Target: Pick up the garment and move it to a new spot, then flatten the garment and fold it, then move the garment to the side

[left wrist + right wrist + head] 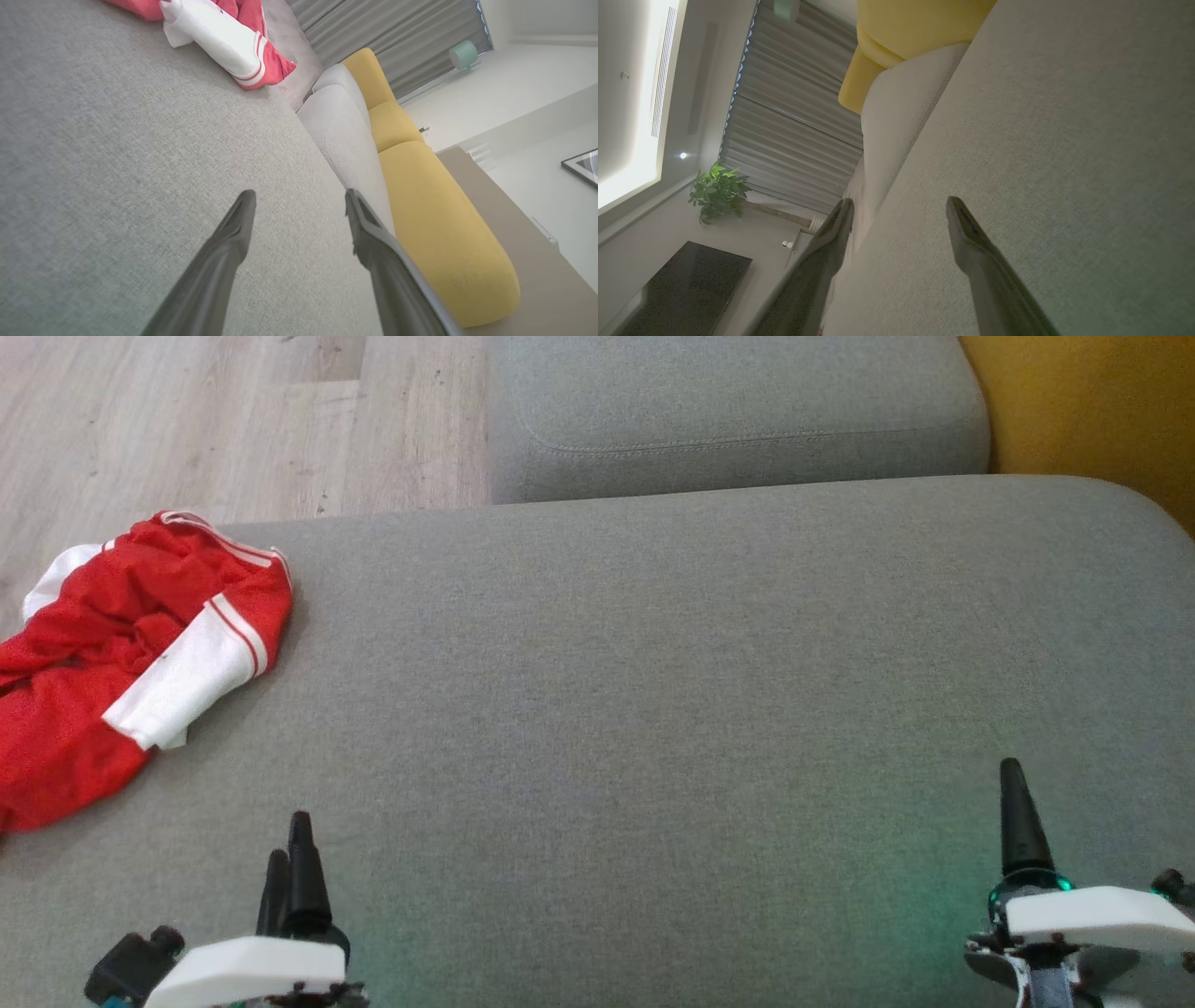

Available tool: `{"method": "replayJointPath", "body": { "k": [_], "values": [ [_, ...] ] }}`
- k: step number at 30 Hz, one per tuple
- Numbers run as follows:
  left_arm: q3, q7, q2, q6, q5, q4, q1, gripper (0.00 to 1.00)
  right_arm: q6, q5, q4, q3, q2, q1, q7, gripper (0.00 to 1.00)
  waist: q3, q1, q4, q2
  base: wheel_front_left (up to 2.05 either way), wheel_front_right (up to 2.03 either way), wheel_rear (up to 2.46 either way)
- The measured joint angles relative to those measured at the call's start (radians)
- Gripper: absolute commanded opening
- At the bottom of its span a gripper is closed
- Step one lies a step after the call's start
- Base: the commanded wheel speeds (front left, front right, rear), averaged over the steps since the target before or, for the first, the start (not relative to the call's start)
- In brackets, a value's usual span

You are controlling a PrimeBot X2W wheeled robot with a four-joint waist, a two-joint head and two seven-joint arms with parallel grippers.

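Note:
The garment [112, 663] is a crumpled red piece with white trim and stripes, lying at the far left edge of the grey cushion [653, 691]; its white sleeve faces up. In the left wrist view the garment [219, 37] sits at the top, well ahead of my fingers. My left gripper [289, 845] hovers near the front left of the cushion, below the garment, open and empty [299, 200]. My right gripper [1013, 803] is at the front right, far from the garment, open and empty [899, 205].
A second grey cushion [728, 420] lies beyond the first. A yellow sofa part [1092, 411] stands at the far right. Wooden floor [187, 420] shows at the top left, just past the garment. Curtains [794, 102] and a potted plant [717, 191] stand farther off.

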Motion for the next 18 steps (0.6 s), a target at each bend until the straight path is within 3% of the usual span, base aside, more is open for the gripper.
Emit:
{"method": "replayJointPath", "body": {
  "k": [18],
  "values": [
    [-0.036,-0.060,0.001,0.031,0.264,-0.018,0.025,1.00,0.000,-0.260,-0.036,0.047,0.000,0.006,-0.057,1.00,-0.006,0.0000,0.002,0.0000,0.00,0.00,0.00]
  ]
}}
